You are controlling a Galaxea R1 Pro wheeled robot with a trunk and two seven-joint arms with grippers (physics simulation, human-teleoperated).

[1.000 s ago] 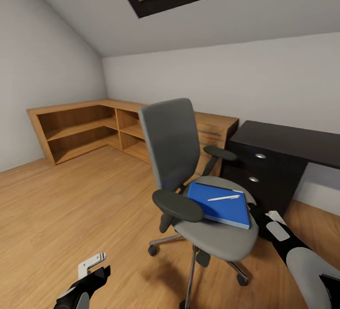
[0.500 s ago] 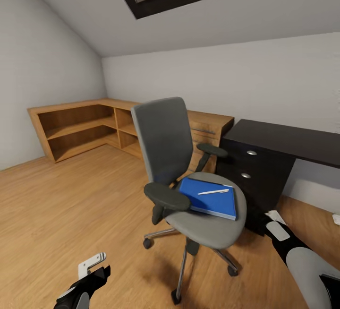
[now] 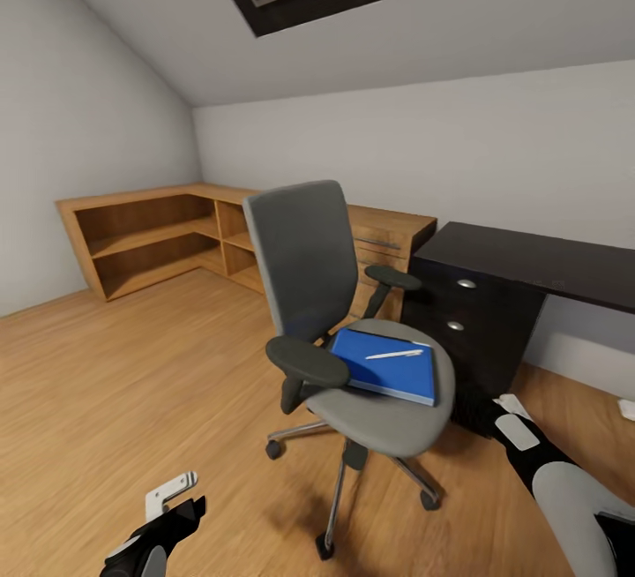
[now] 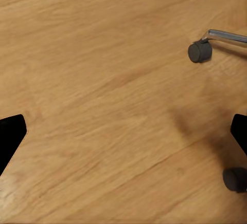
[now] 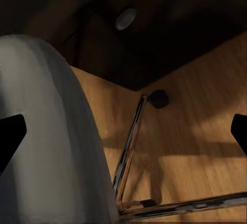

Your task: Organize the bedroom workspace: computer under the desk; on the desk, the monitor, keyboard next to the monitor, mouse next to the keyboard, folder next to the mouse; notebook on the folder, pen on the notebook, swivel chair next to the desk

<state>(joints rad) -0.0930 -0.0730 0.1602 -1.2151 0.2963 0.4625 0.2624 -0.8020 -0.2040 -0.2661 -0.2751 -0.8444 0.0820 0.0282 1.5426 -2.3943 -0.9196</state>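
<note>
Both your grippers, left (image 4: 123, 131) and right (image 5: 123, 131), hung wide open, empty; ahead between them the swivel chair (image 3: 353, 312) carried the folder (image 3: 388, 368) with the pen (image 3: 393, 354) on it.

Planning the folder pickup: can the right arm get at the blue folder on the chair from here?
Probably yes: the folder lies flat on the chair seat, nothing between it and the right gripper, only a pen on top.
</note>
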